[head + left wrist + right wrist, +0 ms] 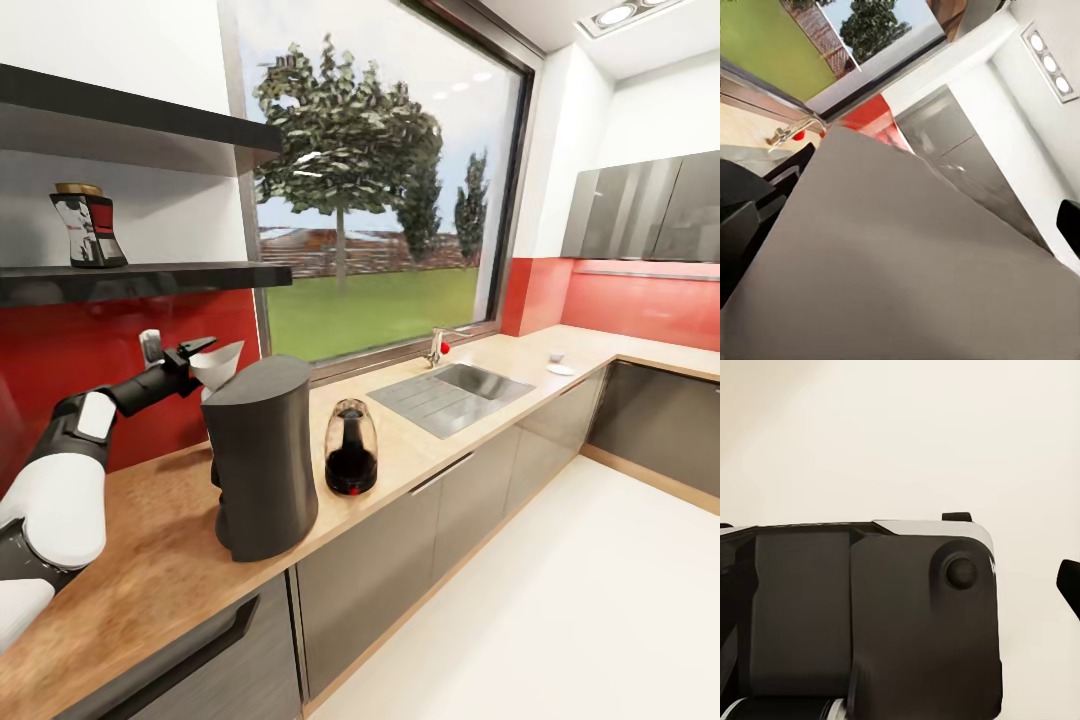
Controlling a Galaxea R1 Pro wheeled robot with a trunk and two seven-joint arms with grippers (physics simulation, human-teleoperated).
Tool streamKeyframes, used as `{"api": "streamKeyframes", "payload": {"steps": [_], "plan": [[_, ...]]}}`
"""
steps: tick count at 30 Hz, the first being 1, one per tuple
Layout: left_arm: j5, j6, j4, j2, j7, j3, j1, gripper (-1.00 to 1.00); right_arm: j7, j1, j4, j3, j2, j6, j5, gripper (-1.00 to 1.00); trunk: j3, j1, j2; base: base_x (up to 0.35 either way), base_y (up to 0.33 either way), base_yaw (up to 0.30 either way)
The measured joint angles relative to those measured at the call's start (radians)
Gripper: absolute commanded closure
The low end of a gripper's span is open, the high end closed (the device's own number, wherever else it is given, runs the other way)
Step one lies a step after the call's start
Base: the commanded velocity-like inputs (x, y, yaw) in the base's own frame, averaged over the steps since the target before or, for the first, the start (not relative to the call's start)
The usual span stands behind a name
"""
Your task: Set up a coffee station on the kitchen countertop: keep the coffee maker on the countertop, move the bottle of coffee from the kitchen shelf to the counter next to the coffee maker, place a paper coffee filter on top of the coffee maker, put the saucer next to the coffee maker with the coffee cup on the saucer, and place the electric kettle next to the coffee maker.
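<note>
Left arm reaches over table (pixel 150 560); left tool (pixel 200 352) is open around paper coffee filter (pixel 218 365), just behind coffee maker (pixel 260 455) top. Electric kettle (pixel 351 447) stands just beside maker, sink (pixel 450 395) farther along. Bottle of coffee (pixel 88 226) sits on kitchen shelf (pixel 150 277). Right tool: can't tell.

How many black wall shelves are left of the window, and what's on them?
2. The upper shelf shows nothing on its visible part. The kitchen shelf below holds the bottle of coffee. Both run past the picture's edge.
</note>
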Motion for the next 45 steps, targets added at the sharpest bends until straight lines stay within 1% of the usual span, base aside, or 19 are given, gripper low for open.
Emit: {"api": "streamKeyframes", "payload": {"steps": [5, 7, 8, 10, 12, 21, 23, 26, 28, 36, 38, 45], "plan": [[-0.001, -0.001, -0.008, 0.005, 0.002, 0.000, 0.000, -1.00, 0.000, 0.000, 0.000, 0.000, 0.000, 0.000, 0.000, -1.00, 0.000, 0.000, 0.000, 0.000, 0.000, 0.000], [0.000, -0.005, -0.010, 0.006, 0.022, 0.001, -0.001, -1.00, 0.000, 0.000, 0.000, 0.000, 0.000, 0.000, 0.000, -1.00, 0.000, 0.000, 0.000, 0.000, 0.000, 0.000], [0.000, -0.014, -0.011, 0.007, 0.030, 0.001, -0.001, -1.00, 0.000, 0.000, 0.000, 0.000, 0.000, 0.000, 0.000, -1.00, 0.000, 0.000, 0.000, 0.000, 0.000, 0.000], [-0.001, -0.053, -0.012, 0.007, 0.055, 0.001, -0.001, -1.00, 0.000, 0.000, 0.000, 0.000, 0.000, 0.000, 0.000, -1.00, 0.000, 0.000, 0.000, 0.000, 0.000, 0.000], [0.002, -0.072, -0.012, 0.006, 0.078, 0.002, -0.001, -1.00, 0.000, 0.000, 0.000, 0.000, 0.000, 0.000, 0.000, -1.00, 0.000, 0.000, 0.000, 0.000, 0.000, 0.000], [-0.001, -0.079, -0.012, 0.008, 0.087, 0.002, -0.001, -1.00, 0.000, 0.000, 0.000, 0.000, 0.000, 0.000, 0.000, -1.00, 0.000, 0.000, 0.000, 0.000, 0.000, 0.000], [-0.001, -0.079, -0.012, 0.013, 0.087, 0.002, -0.001, -1.00, 0.000, 0.000, 0.001, 0.000, 0.000, 0.000, 0.000, -1.00, 0.000, 0.000, 0.000, 0.000, 0.000, 0.000], [-0.001, -0.079, -0.012, 0.027, 0.087, 0.002, -0.001, -1.00, 0.000, 0.000, 0.001, 0.000, 0.000, 0.000, 0.000, -1.00, 0.000, 0.000, 0.000, 0.000, 0.000, 0.000], [-0.001, -0.079, -0.012, 0.045, 0.087, 0.004, -0.001, -1.00, 0.000, 0.000, 0.001, 0.000, 0.000, 0.000, 0.000, -1.00, 0.000, 0.000, 0.000, 0.000, 0.000, 0.000], [0.001, -0.079, -0.012, 0.074, 0.087, 0.011, -0.002, -1.00, 0.000, 0.000, 0.002, 0.000, 0.000, 0.000, 0.000, -1.00, 0.000, 0.000, 0.000, 0.000, 0.000, 0.000], [-0.001, -0.079, -0.012, 0.086, 0.087, 0.011, -0.002, -1.00, 0.000, 0.000, 0.002, 0.000, 0.000, 0.000, 0.000, -1.00, 0.000, 0.000, 0.000, 0.000, 0.000, 0.000], [0.002, -0.080, -0.012, 0.089, 0.086, 0.010, -0.001, -1.00, 0.000, 0.000, 0.002, 0.001, 0.000, 0.000, 0.000, -1.00, 0.000, 0.000, 0.000, 0.000, 0.000, 0.000]]}}
